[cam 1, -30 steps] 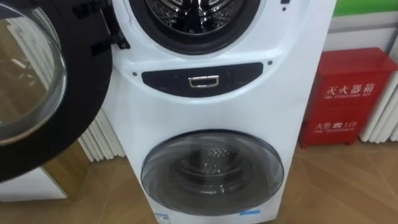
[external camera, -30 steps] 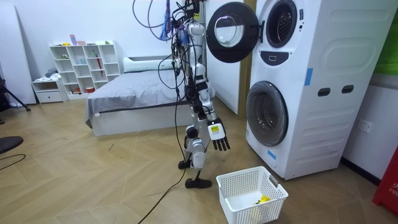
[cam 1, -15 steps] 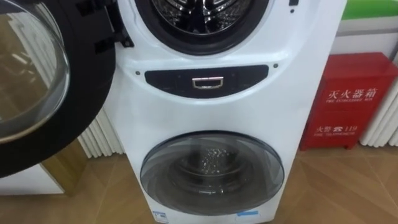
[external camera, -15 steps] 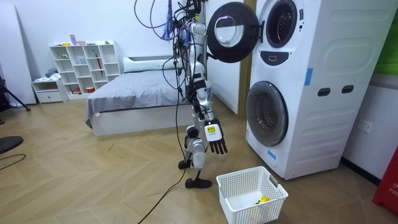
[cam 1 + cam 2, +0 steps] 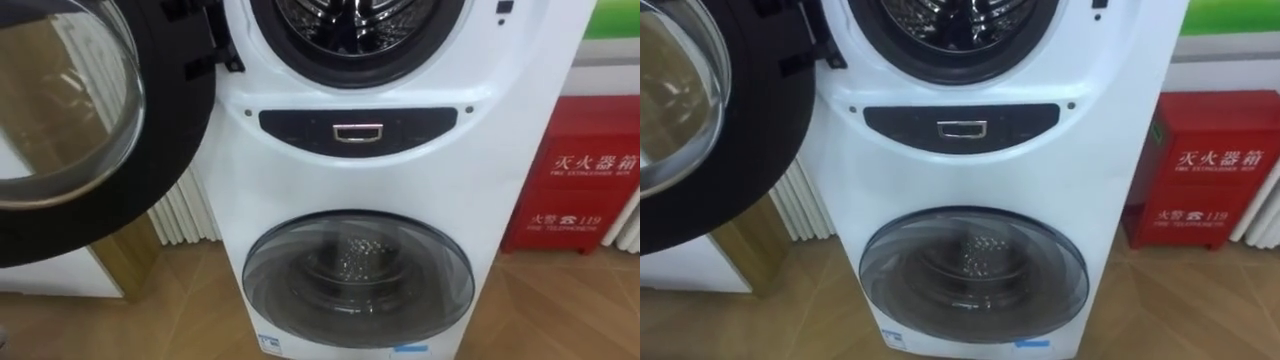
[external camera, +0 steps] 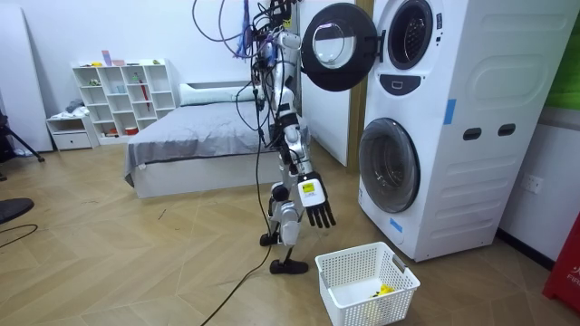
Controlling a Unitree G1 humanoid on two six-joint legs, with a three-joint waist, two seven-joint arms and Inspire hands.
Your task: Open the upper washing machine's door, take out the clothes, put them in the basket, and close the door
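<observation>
I stand on the wooden floor facing a white stacked washing machine (image 6: pixel 453 118). Its upper drum opening (image 5: pixel 365 30) shows dark, ribbed metal inside. The upper round door (image 5: pixel 80 120), black-rimmed with a glass bowl, hangs swung open to my left. Below the drum sits a dark control panel (image 5: pixel 357 130), and under that the lower round door (image 5: pixel 358 278) is closed. In the room view my right hand (image 6: pixel 315 201) hangs at my side with straight fingers, holding nothing. A white laundry basket (image 6: pixel 367 281) stands on the floor by my feet with a small yellow thing (image 6: pixel 382 290) in it.
A red cabinet (image 5: pixel 585 175) stands right of the machine, and a white radiator (image 5: pixel 185 210) is behind the open door. A bed (image 6: pixel 195 145) and a white shelf (image 6: pixel 122 95) lie behind me.
The eye view has shifted, so the machine now sits further right in the picture; that is the camera's own move. My hanging hand has swung slightly.
</observation>
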